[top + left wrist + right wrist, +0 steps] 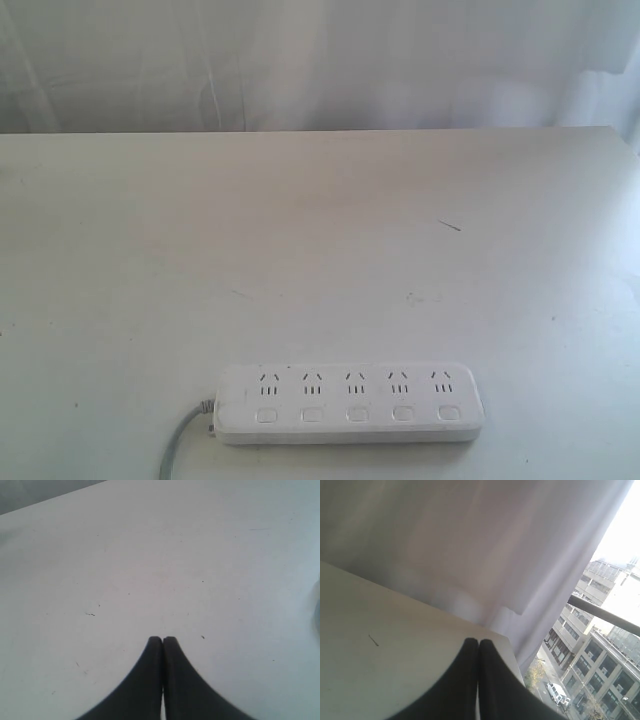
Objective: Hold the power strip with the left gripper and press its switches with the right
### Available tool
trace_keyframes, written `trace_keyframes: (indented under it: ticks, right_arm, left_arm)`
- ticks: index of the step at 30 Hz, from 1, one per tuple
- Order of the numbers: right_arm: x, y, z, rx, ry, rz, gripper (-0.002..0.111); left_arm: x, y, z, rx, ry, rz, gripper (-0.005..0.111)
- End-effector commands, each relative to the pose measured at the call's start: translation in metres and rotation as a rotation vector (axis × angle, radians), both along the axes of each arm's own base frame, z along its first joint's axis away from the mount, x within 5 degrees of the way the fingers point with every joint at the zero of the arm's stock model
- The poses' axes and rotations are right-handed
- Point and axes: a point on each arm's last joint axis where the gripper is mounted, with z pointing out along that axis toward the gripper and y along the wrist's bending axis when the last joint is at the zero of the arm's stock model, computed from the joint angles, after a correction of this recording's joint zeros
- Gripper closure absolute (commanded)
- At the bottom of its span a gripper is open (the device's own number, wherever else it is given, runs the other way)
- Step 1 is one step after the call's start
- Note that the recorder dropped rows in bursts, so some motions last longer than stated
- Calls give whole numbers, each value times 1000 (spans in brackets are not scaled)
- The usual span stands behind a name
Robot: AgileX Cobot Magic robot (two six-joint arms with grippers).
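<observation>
Both the left gripper and right gripper are seen with fingers clenched, empty; the power strip is laid by the surface's near edge.

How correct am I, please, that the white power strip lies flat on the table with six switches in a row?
Not quite: the exterior view shows five switches in a row, not six; the power strip does lie flat on the table.

We see a white table with a thin dark mark on it and a pale curtain behind; past the curtain's edge we make out a dark railing, buildings and a white car on the street below
</observation>
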Motion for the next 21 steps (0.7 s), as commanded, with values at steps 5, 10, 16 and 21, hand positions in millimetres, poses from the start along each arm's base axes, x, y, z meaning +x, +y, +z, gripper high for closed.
trace_keyframes:
  ticks: [5, 10, 16, 21]
  right_arm:
    - [0, 2, -1, -5, 1, 18, 108]
    - [0, 9, -2, -54, 15, 94, 108]
    - [-1, 12, -3, -57, 20, 127, 108]
    - [0, 7, -1, 3, 7, 77, 108]
  left_arm:
    - [0, 0, -1, 2, 0, -5, 107]
    - [0, 0, -1, 2, 0, -5, 107]
    - [0, 0, -1, 2, 0, -5, 107]
    - [0, 0, -1, 2, -2, -4, 107]
